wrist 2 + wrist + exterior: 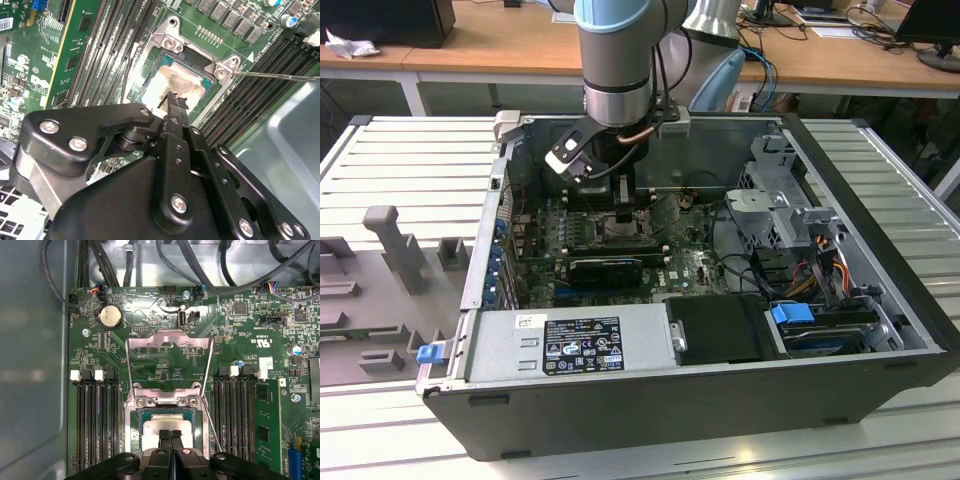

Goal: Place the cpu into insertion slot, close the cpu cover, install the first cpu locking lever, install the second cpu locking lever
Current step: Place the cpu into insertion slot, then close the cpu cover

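The cpu (161,427) lies flat in the insertion slot (137,426), a pale silver square with dark smears; it also shows in the second wrist view as the cpu (175,80). The cpu cover (167,341) stands swung open beyond the socket's hinge, the board visible through its cut-out. A thin wire locking lever (214,432) runs free beside the socket and is seen as the lever (280,76) sticking out sideways. My gripper (170,435) hangs just over the cpu's near edge, fingers pressed together with nothing between them. In the exterior view the gripper (625,212) reaches down into the open case.
Long black memory slots (97,425) flank the socket on both sides. Cables (210,270) cross the case wall beyond the board. A power supply (575,345) and a drive cage (775,200) sit inside the computer case (880,250). Grey fixtures (390,235) stand on the table.
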Available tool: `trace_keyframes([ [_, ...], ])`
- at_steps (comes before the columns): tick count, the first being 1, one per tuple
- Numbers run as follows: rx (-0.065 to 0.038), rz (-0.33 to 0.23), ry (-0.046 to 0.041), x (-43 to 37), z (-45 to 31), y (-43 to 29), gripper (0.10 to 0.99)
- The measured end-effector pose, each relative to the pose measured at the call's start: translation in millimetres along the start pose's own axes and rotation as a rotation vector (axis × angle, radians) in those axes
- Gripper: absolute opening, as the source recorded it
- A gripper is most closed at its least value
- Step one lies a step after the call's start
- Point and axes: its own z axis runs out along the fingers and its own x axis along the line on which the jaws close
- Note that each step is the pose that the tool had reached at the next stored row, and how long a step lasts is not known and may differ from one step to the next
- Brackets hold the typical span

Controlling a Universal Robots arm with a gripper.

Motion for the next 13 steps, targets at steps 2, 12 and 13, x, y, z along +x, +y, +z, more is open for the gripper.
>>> trace_keyframes([
  [2, 0.000, 0.000, 0.0002, 0.0, -1.2, 0.1, 0.106],
  [12, 0.001, 0.000, -0.0002, 0.1, -3.9, 6.2, 0.106],
  [13, 0.001, 0.000, -0.0002, 0.1, -3.9, 6.7, 0.106],
])
